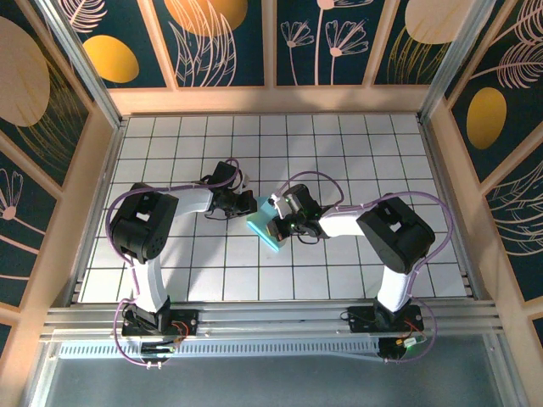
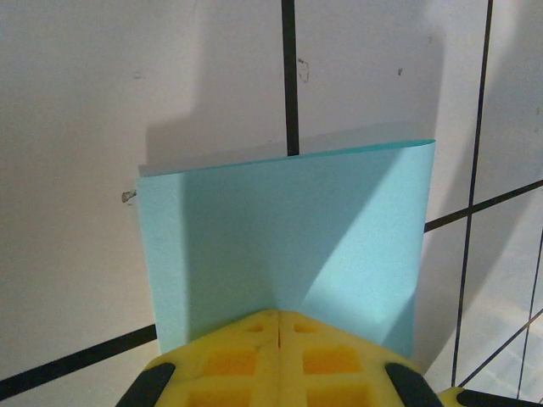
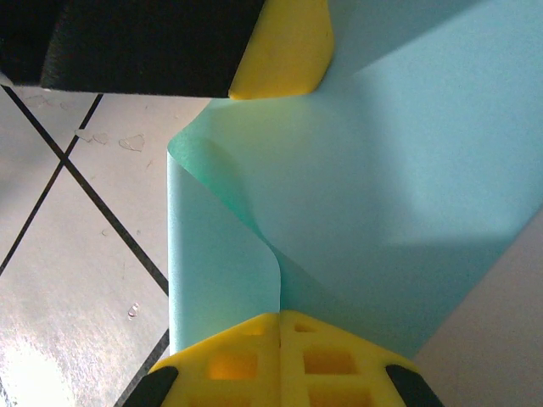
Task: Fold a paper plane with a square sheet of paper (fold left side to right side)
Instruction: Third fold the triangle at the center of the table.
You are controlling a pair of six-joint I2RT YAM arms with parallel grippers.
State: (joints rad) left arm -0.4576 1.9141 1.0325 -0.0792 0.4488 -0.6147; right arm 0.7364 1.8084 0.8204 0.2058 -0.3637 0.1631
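The left gripper (image 2: 278,320) has its yellow fingers pressed together with no gap, pinching the paper (image 2: 288,237) at its near edge. From the jaws the light-blue sheet rises toward 12 o'clock, and a shadow covers its left half. Its top edge runs nearly level, climbing slightly toward 2 o'clock, where a second layer shows just behind it. Its left and right edges stand straight, clear of the tiles behind.

The right gripper (image 3: 280,324) is likewise fully closed, and it clamps the paper (image 3: 407,170) at the sheet's lower edge. Just at 11 o'clock of these jaws the sheet curls over into a soft, uncreased loop. The rest spreads flat toward 1 and 2 o'clock. At 12 o'clock a yellow finger (image 3: 284,51) of the other arm touches the sheet's upper edge.

From above, the left gripper (image 1: 246,203) and the right gripper (image 1: 280,214) face each other close together near the middle of the table (image 1: 356,153). The paper (image 1: 261,229) hangs between them, at about 5 o'clock of the left one and 8 o'clock of the right one. Its lowest corner points toward 5 o'clock.

White tiles stretch out from the paper in every direction. The widest room lies toward 12 o'clock, up to the back wall (image 1: 271,100). The side walls are well apart at 3 and 9 o'clock, and the arm bases sit at 6 o'clock.
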